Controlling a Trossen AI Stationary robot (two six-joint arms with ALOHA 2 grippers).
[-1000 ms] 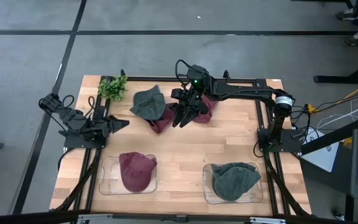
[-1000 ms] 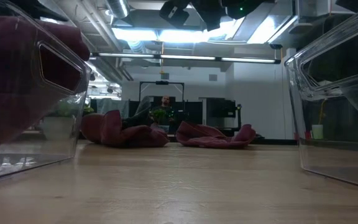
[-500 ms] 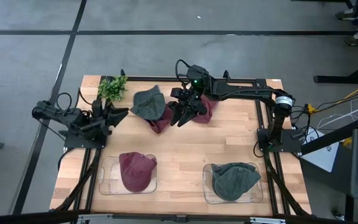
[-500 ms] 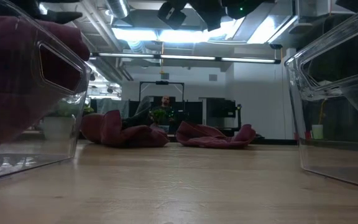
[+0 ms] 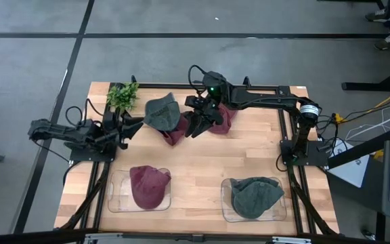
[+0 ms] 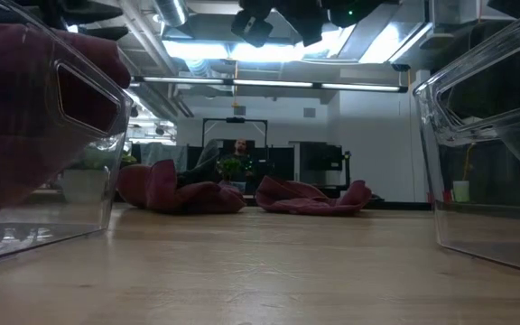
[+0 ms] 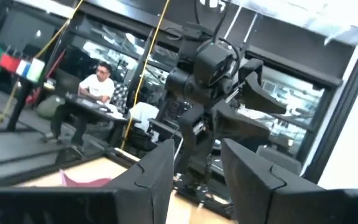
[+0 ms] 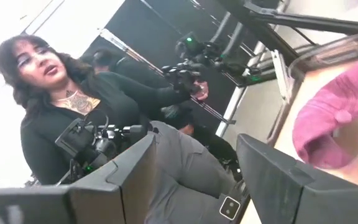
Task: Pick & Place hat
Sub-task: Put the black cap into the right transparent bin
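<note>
1. Left of centre in the high view the left gripper (image 5: 128,126) is seen, pointing toward the upper middle of the frame. Its jaws are spread apart and nothing is held, as is confirmed in the left wrist view (image 7: 194,171).
2. In the lower left of the high view a maroon hat (image 5: 147,185) is found already lying in a clear bin (image 5: 114,200). This placement is judged to be done.
3. Just right of a small plant (image 5: 122,95) in the upper left, a grey hat (image 5: 162,112) is seen on the tabletop (image 5: 202,166), overlapping a maroon hat beneath (image 5: 175,133). Neither has been picked up yet.
4. In the upper middle the right gripper (image 5: 196,127) is held above the tabletop, between the grey hat and another maroon hat (image 5: 226,116) that is partly hidden by the arm. Its jaws are parted and empty, as is shown in the right wrist view (image 8: 197,168).
5. In the lower right a second grey hat (image 5: 256,196) is seen sitting in a second bin (image 5: 226,210).
6. The step in hand is judged to be the approach to a further pick among the loose hats.
7. For the next move, a descent onto one hat is called for, with the jaws closed on a fold of cloth only, so that the overlapping neighbour is not dragged along.
</note>
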